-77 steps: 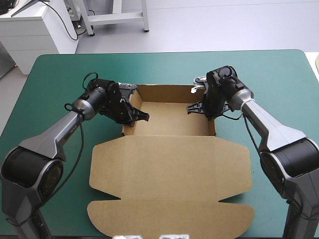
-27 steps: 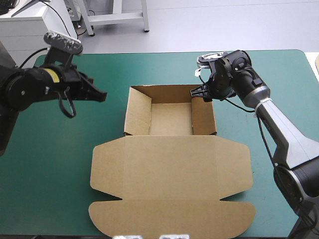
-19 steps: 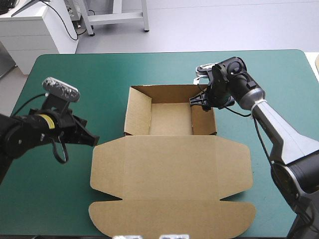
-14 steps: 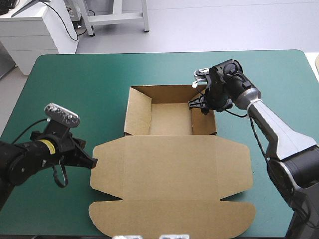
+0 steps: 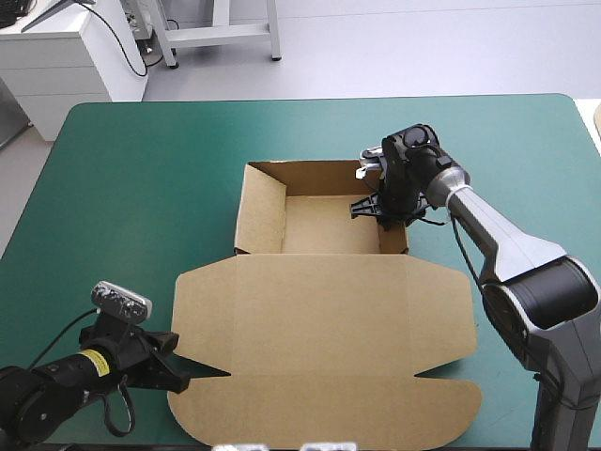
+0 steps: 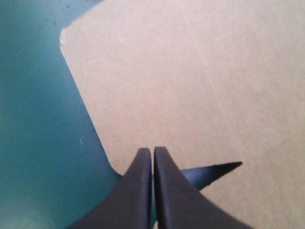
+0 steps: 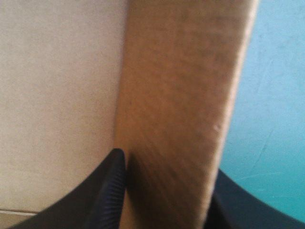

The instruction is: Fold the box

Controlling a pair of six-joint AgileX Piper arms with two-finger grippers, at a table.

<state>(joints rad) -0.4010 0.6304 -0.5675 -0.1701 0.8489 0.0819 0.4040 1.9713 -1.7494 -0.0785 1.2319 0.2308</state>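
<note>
High view, lower left: left gripper (image 5: pixel 211 372), fingers pressed together, tip at the notch in the lid's (image 5: pixel 319 319) left edge.
Centre: box (image 5: pixel 319 225) on the teal-green cover (image 5: pixel 113 188); walls raised, lid flat below.
Right of centre: right gripper (image 5: pixel 368 209) closing on the right wall (image 5: pixel 394 230).
Progress: tray looks formed; lid unfolded.
</note>
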